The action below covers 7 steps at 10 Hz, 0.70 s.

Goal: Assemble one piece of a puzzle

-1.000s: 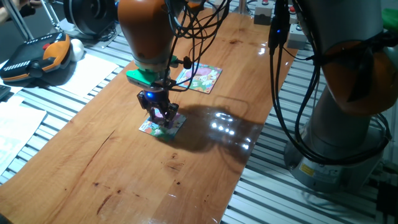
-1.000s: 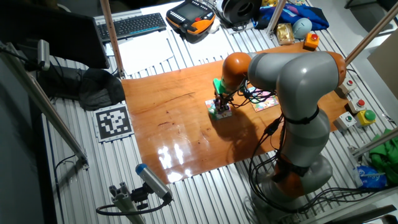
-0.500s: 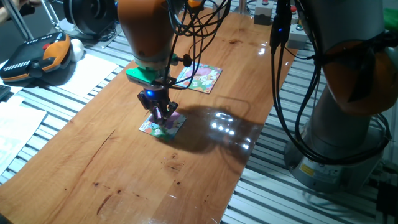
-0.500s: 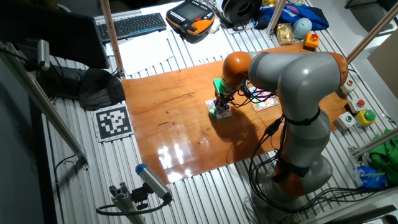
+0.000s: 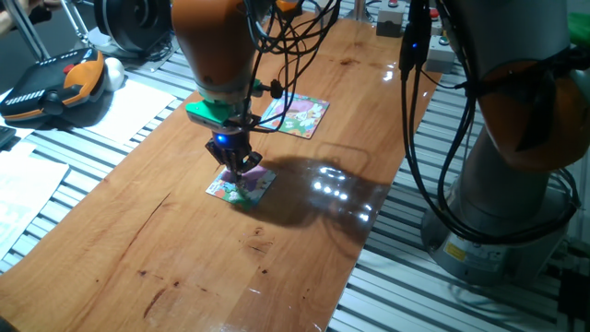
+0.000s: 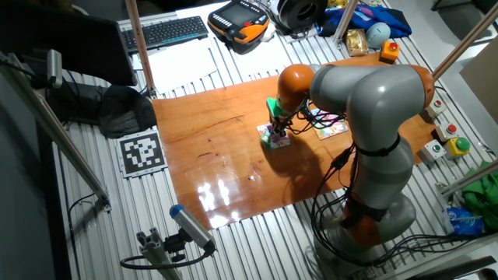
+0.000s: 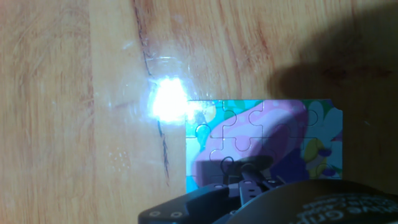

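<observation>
Purple and pink, the puzzle (image 5: 241, 183) lies flat on the wooden table (image 5: 138, 249), and the gripper (image 5: 238, 167) stands right over it with its fingers drawn together. The piece itself I cannot make out; it is probably under the fingertips, hidden in the hand view by the gripper body. I judge the step is pressing the piece into its place. Next it calls for a light push down, then letting go and lifting straight up.
</observation>
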Each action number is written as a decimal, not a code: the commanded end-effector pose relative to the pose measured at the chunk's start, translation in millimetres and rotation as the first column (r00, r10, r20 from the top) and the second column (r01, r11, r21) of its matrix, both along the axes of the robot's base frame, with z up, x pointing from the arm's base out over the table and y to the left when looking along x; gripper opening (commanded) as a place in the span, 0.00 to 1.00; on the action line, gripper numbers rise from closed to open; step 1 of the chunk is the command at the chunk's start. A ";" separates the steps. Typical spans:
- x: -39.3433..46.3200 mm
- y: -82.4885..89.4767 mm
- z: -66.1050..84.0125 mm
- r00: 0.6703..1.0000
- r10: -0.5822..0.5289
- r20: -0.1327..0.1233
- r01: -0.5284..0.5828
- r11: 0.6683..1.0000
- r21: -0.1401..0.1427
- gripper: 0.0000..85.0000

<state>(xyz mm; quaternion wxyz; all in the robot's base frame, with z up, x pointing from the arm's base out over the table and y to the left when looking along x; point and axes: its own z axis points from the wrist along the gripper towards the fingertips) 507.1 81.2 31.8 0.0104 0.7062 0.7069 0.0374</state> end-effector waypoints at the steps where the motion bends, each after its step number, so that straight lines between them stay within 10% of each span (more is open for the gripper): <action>1: 0.6 0.1 -0.8 1.000 0.004 0.005 -0.004 1.000 -0.003 0.00; 7: 2.6 2.0 -3.9 1.000 0.010 0.020 -0.010 1.000 -0.005 0.00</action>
